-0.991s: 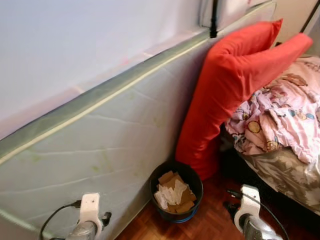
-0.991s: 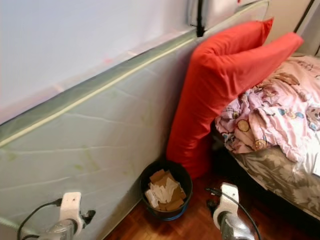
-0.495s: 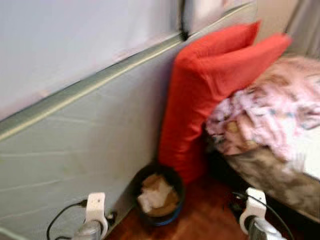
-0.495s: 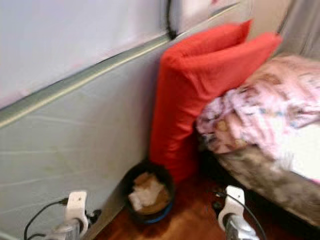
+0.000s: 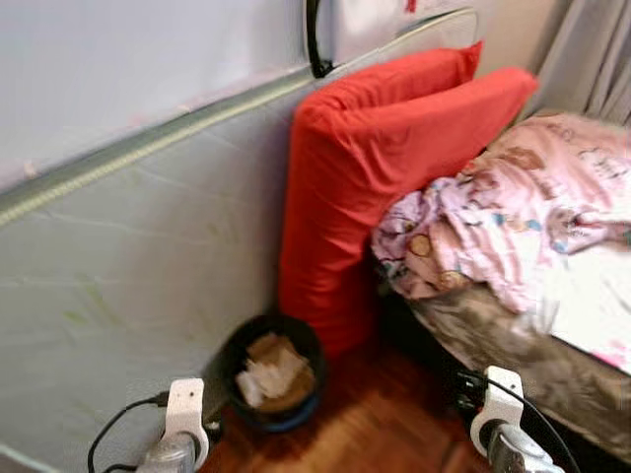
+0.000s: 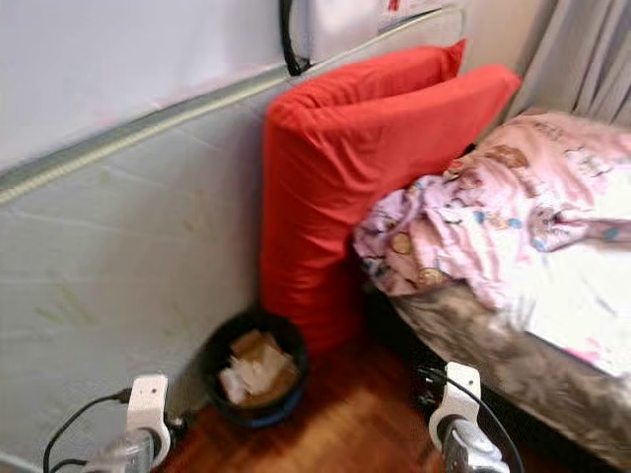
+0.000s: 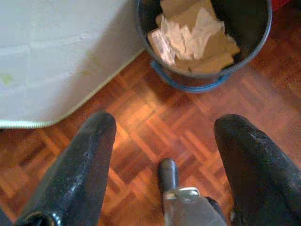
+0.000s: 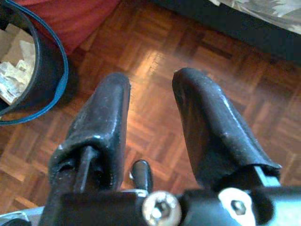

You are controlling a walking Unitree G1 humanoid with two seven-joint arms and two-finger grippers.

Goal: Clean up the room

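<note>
Compared with a second ago, the whole view has swung rightward, so the round dark waste bin with a blue base ring (image 5: 272,370) now sits lower left of centre rather than mid-frame, and grey curtains (image 5: 592,54) appear at the upper right. Crumpled white paper and brown cardboard scraps (image 7: 193,30) fill the bin, which stands on the reddish parquet floor (image 5: 385,424), just beside the pale grey upright mattress (image 5: 138,256) on the left. A large folded red cushion leans against the mattress, above and right of the bin. A rumpled pink patterned quilt (image 5: 513,217) lies on the bed at the right. At the bottom edge, the left pincer (image 7: 164,136) hangs released above the floor near the bin; the right pincer (image 8: 150,99) is also parted, grasping nothing.
</note>
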